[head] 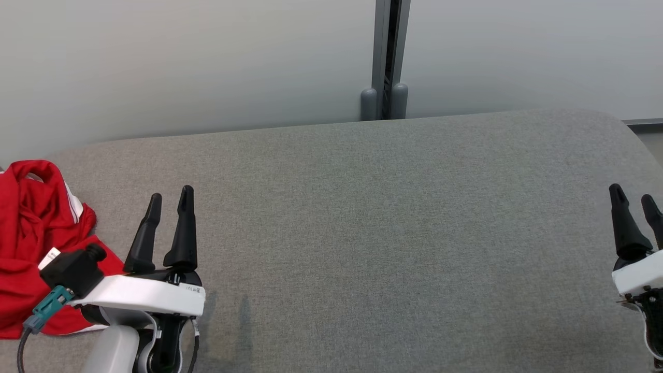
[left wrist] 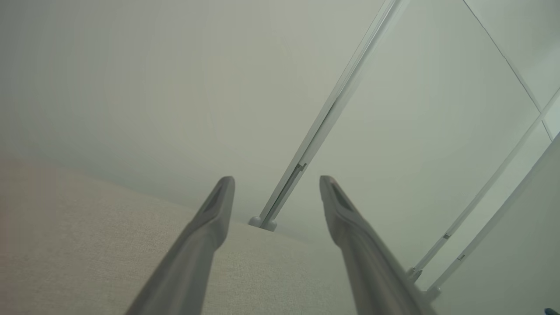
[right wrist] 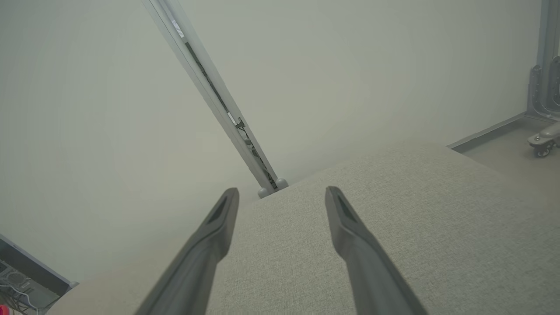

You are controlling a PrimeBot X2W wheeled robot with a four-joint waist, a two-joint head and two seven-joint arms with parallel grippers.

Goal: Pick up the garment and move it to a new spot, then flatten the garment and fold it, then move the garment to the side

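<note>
One red garment (head: 31, 243) lies crumpled at the left edge of a bench (head: 362, 233) covered in grey woven fabric. The cloth is bright red, with narrow white stripes showing on its right side and along its near hem. It is bunched into soft folds, not spread flat, and the head view's left border cuts it off, so its full outline cannot be told. The heap's long axis runs from the near side of the bench toward the far side, along the left edge. At the far end a loop of red cloth stands up; whether that is a collar or a sleeve cannot be told.

Just to the right of the garment is the left gripper (head: 171, 193), its two dark fingers spread apart and holding nothing, tips pointing toward the far edge. Its wrist camera overlaps the garment's near part in the head view. The right gripper (head: 631, 192) sits well apart at the bench's right edge, fingers likewise parted and empty. Behind the bench stand pale wall panels (head: 207, 62) joined by a grey post (head: 386, 57).
</note>
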